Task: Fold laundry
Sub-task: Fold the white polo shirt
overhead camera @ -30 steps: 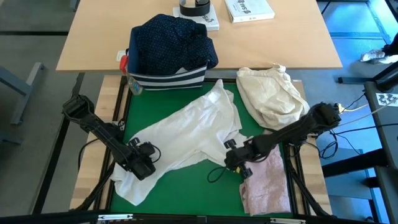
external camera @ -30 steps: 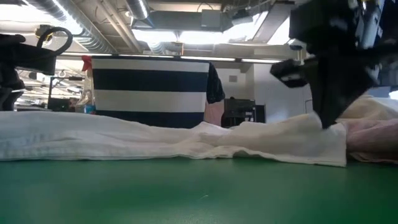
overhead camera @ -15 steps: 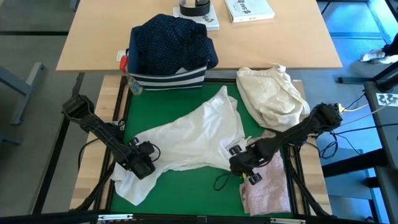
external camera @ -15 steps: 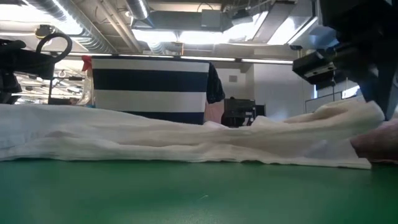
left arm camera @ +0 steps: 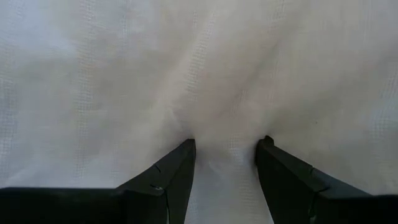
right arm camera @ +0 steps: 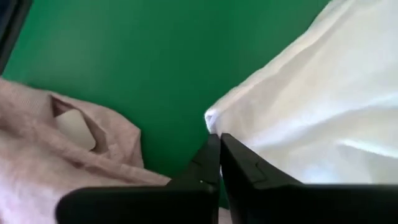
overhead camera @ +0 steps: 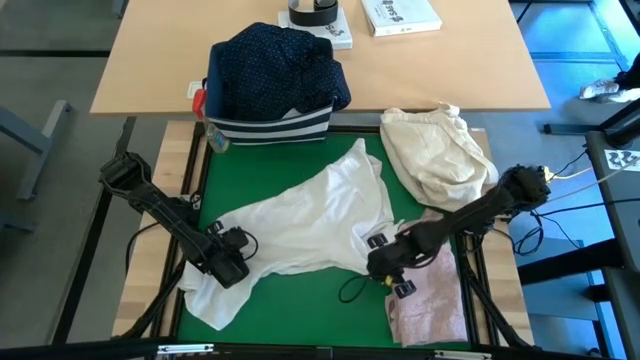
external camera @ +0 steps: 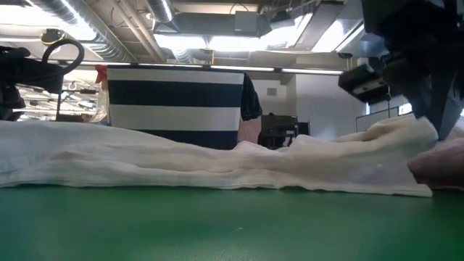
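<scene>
Soft rumpled white shirt (overhead camera: 310, 222), thin weave

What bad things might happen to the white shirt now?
1. The right gripper pinches only a thin edge of the white shirt; it may slip free.
2. That edge lies beside the pale pink top, which might get dragged along.
3. The left gripper stands part open over the cloth; if it closes, wrinkles could form.

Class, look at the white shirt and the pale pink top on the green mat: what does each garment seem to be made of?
White shirt: thin woven cloth, likely cotton, matte; the left wrist view shows a fine weave grid. Pale pink top: soft, slightly fuzzy knit, perhaps jersey; it lies in rounded, limp folds.
</scene>
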